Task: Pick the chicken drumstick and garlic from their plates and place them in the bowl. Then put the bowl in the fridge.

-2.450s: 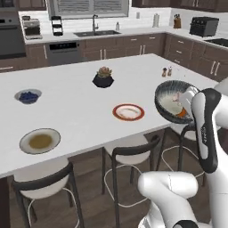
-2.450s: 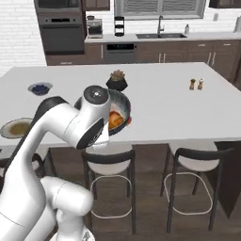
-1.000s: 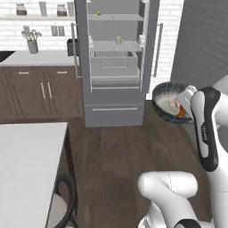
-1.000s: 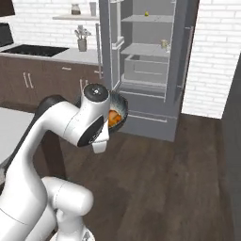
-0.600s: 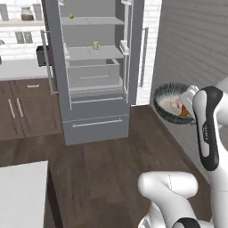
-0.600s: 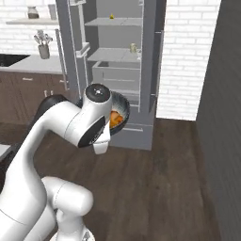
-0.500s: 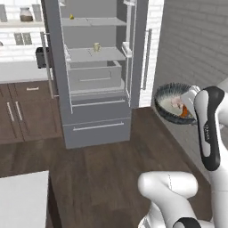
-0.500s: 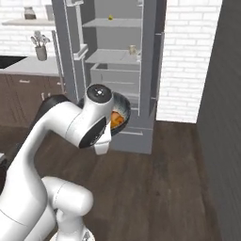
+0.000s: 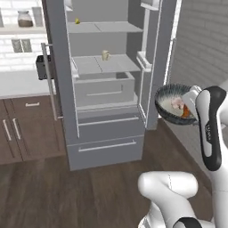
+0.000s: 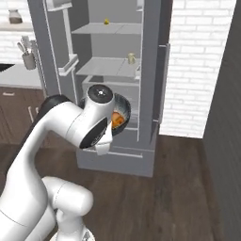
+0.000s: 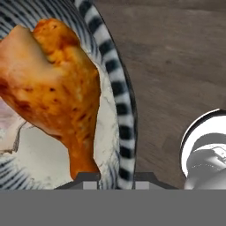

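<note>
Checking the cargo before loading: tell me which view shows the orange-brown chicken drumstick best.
The hand view: the orange-brown chicken drumstick is close and large, lying in the dark grey bowl. The left base view shows a small orange patch; the right base view shows a sliver beside the arm.

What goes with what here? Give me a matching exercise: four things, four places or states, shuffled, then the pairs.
Things:
1. chicken drumstick
2. bowl
3. fridge
4. garlic

Places or states:
A. doors open, shelves showing
B. held up at the gripper
C. orange-brown, lying in the bowl
D. pale, beside the drumstick in the bowl

Pairs: 1-C, 2-B, 3-A, 4-D
</note>
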{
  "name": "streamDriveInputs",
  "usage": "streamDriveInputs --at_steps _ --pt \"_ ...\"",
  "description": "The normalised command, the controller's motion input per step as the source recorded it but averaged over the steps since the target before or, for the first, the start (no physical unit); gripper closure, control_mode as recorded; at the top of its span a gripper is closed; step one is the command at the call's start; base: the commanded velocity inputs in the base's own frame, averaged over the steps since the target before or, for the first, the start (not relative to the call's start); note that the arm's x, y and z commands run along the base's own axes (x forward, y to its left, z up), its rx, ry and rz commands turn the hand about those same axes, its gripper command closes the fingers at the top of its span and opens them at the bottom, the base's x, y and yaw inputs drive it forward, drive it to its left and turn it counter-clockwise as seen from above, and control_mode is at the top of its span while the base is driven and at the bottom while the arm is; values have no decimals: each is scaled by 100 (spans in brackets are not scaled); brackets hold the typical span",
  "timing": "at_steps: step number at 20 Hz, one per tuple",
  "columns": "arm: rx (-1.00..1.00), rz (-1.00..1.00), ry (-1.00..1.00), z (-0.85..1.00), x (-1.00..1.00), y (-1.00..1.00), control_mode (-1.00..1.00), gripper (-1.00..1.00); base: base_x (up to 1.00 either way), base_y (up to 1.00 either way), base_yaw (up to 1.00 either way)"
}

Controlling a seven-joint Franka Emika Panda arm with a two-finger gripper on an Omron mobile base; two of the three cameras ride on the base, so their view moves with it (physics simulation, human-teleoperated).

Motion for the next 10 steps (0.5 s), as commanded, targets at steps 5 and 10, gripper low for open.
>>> streamDriveInputs --at_steps 5,10 --pt "0 0 0 0 0 0 100 100 93 77 4" --pt "0 0 0 0 0 0 100 100 99 68 1"
